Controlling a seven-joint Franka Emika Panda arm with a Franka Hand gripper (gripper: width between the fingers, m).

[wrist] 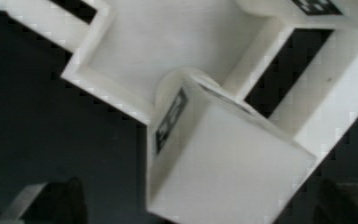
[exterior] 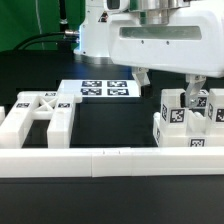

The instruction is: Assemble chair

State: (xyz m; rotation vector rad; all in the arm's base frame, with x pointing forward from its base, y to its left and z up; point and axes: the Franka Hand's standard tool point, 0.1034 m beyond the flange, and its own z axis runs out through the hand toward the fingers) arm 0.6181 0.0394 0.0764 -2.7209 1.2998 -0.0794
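Two lots of white chair parts (exterior: 186, 120) lie on your tabletop (exterior: 110, 128). Your gripper (exterior: 167, 85) hangs with its fingers (exterior: 190, 88) spread wide. In the wrist view you can see both dark tips, one on each side of a tagged block (wrist: 220, 150). There is a gap between each tip and the block, so nothing is clamped. The block is tilted, and a slotted panel (wrist: 158, 50) shows past it; you cannot tell whether the two touch. In the exterior view the cluster of tagged pieces sits right below the gripper, with one finger reaching down to its top. The frame (exterior: 38, 115) with a cross brace lies well away from the gripper, toward the exterior view's left. The marker board (exterior: 105, 88) lies flat behind, near the gripper's other finger. A long rail (exterior: 110, 160) runs along the near edge, in front of the gripper
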